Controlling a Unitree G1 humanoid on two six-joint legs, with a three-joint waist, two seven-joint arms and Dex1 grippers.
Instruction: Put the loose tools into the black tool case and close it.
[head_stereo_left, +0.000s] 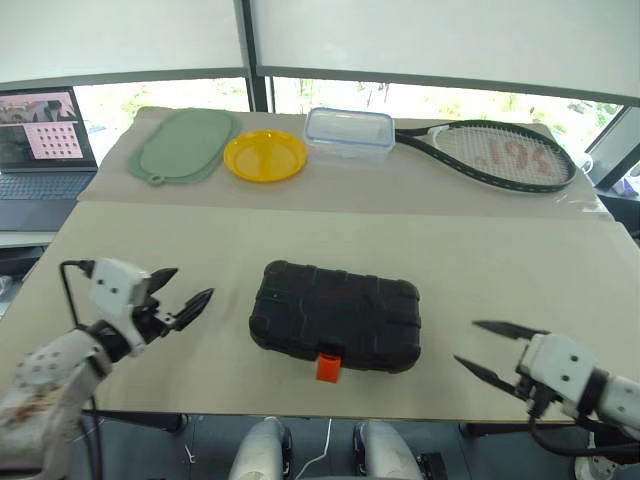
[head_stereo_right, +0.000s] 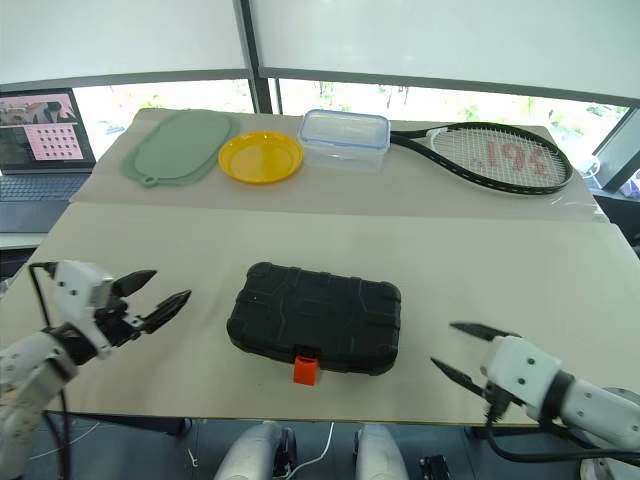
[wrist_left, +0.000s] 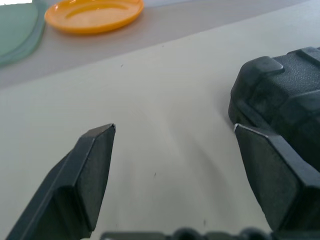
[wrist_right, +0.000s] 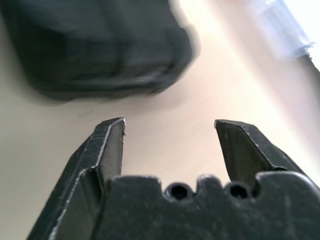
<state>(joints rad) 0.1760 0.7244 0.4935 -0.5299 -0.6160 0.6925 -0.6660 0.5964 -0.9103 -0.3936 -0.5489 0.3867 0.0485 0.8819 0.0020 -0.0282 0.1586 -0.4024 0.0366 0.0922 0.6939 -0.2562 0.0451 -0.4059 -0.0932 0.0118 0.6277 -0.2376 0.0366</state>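
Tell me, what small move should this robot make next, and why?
Probably just bring both arms in to grip the case. The black tool case lies shut on the table, orange latch at its front, and the left end effector and right end effector stand open beside it, holding nothing.

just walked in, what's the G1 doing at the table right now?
Nothing is being held at the moment. The black plastic tool case lies shut on the beige table, its orange latch facing the robot. The left gripper and right gripper sit on either side of it, fingers open and empty, clear of the case. No loose tools are visible on the table. Along the far edge sit a green mat, yellow plate, clear lidded box and tennis racket.
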